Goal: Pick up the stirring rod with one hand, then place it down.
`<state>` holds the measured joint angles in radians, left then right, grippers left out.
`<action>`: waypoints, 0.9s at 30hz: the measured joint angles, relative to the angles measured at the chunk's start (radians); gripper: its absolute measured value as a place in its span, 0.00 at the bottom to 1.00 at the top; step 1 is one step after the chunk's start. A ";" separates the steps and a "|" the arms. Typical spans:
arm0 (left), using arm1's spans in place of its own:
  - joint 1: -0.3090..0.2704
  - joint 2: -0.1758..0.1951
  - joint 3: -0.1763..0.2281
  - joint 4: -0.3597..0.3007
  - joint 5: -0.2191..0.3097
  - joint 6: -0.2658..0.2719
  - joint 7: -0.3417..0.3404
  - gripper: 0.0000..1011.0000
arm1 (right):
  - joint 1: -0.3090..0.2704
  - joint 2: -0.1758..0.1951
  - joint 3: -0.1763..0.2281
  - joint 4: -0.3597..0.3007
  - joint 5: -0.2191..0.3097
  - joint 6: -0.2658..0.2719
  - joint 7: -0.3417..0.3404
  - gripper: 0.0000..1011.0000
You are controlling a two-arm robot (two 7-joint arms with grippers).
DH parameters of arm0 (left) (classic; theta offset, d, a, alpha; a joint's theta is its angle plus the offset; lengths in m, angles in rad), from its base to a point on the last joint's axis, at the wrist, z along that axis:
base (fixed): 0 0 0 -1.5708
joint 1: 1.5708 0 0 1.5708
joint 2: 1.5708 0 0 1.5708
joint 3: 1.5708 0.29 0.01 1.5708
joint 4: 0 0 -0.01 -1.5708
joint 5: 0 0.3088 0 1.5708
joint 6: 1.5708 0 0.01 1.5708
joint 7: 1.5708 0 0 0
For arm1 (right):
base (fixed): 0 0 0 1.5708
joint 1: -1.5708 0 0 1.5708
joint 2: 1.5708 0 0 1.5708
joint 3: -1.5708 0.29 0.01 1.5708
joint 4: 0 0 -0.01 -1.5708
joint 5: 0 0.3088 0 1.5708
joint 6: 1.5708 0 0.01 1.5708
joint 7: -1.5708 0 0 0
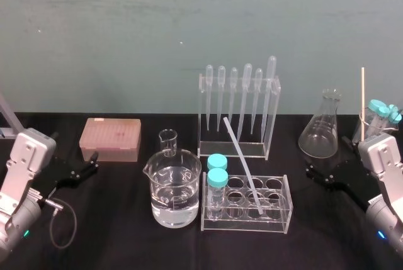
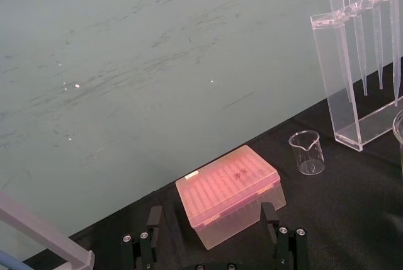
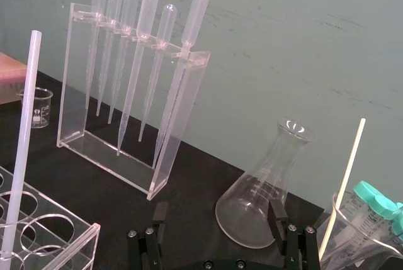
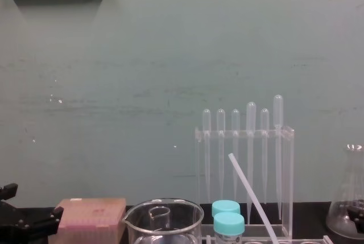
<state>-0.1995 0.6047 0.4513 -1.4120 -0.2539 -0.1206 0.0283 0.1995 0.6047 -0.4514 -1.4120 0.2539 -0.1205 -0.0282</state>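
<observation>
While left claw (image 2: 212, 210) and right claw (image 3: 218, 207) gape (both empty), the stirring rod (image 1: 242, 163) leans in a tube rack (image 1: 277, 221).

Black table (image 1: 113, 245), pink box (image 1: 110, 139), beaker (image 1: 173, 189) (part-filled), tube rack (image 1: 277, 204), flask (image 1: 323, 128)

Six pipettes (image 1: 247, 94) are counted in the upper-centre stand (image 1: 203, 119), two teal-capped tubes (image 1: 217, 179) in the lower-centre rack (image 1: 280, 223), one stirring rod (image 1: 242, 163), one flask (image 1: 322, 128), one pink box (image 1: 110, 139) and two beakers (image 1: 176, 194) left of centre.
</observation>
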 joint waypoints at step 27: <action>0.000 0.000 0.000 0.000 0.000 0.000 0.000 0.99 | 0.007 -0.046 0.104 -0.138 0.335 0.198 0.275 0.99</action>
<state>-0.1995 0.6047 0.4514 -1.4120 -0.2539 -0.1205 0.0283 0.2061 0.5586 -0.3478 -1.5497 0.5889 0.0779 0.2464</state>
